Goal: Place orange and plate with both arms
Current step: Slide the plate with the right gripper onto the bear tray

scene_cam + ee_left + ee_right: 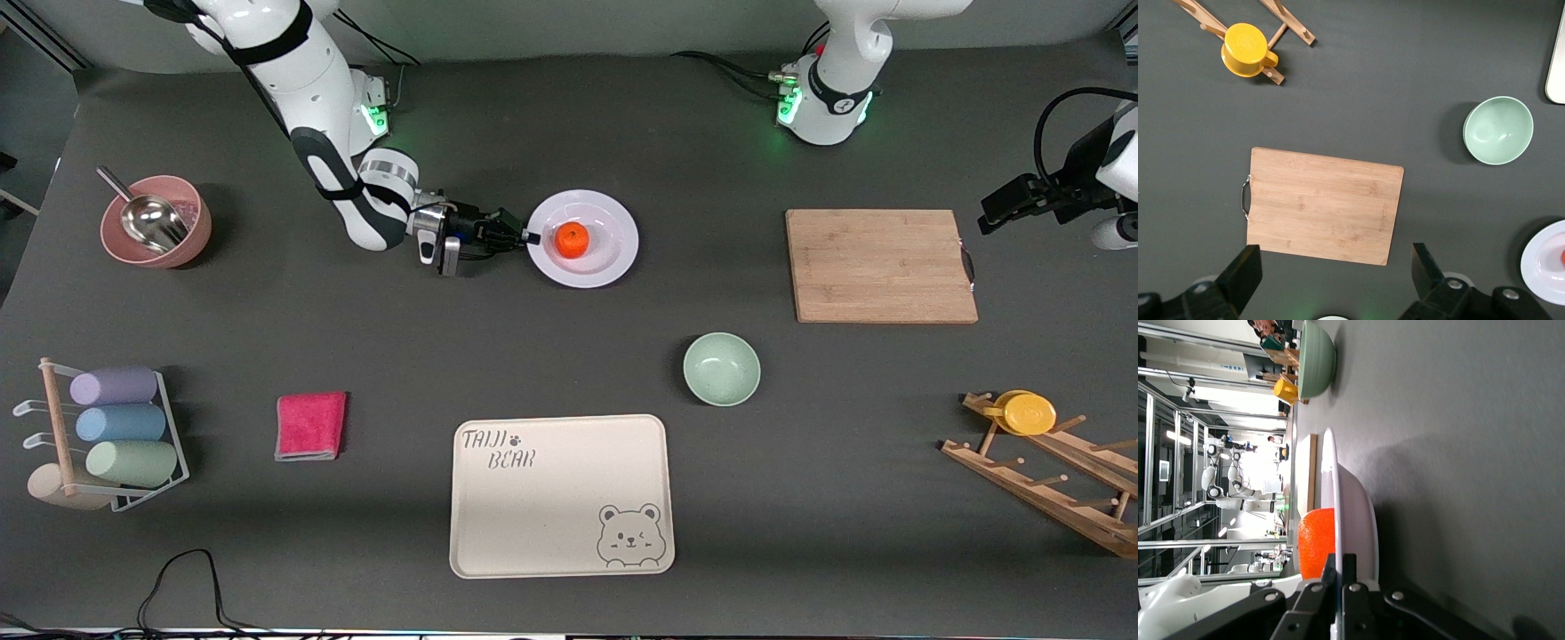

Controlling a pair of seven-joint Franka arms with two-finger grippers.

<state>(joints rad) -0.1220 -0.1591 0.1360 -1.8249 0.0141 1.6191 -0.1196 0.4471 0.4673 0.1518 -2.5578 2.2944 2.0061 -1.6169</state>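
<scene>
At the plate's rim, the right tool (526, 236) is clamped shut on the lavender-white plate (613, 258), which rests on the tabletop (569, 356) with the orange (573, 240) at its centre. Over the bamboo cutting board (1325, 205), the left tool (1331, 283) waits with fingers spread wide, holding nothing.

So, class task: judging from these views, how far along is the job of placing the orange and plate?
Done: the orange already sits on the plate. In hand: the right gripper is shut on the plate's rim. The left gripper waits open above the board. Left: moving and setting down the plate; where is not shown.
</scene>
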